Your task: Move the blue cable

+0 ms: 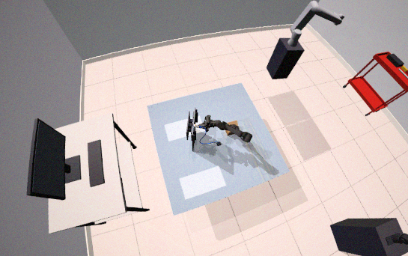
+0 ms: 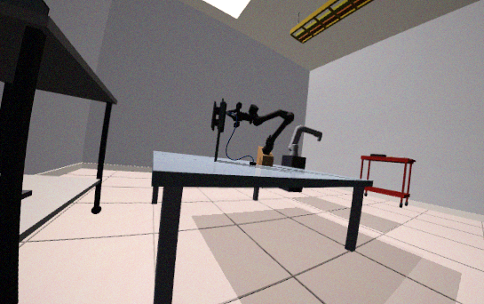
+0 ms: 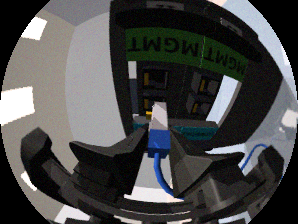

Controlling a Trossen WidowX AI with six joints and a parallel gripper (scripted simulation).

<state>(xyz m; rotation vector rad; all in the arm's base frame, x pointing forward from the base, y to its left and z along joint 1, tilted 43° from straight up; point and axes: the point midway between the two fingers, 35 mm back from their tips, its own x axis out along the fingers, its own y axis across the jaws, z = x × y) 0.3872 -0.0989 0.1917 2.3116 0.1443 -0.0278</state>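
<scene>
Basically, my hand (image 3: 157, 127) was clamped on the plug (image 3: 159, 131), clear tip pointing at the panel ports (image 3: 155, 79) ahead. Blue cable (image 1: 203, 139) (image 2: 227, 144) (image 3: 161, 177) hung from the plug below the hand, ran down to the table (image 1: 201, 165) (image 2: 185, 166). Couldn't tell whether the tip sat inside a port. Green MGMT strip (image 3: 167, 46) beyond the hand.

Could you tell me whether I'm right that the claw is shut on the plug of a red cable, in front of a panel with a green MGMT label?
The cable's colour is wrong: the wrist view shows a blue cable. The claw is indeed shut on its plug, in front of a panel with a green MGMT label.
</scene>
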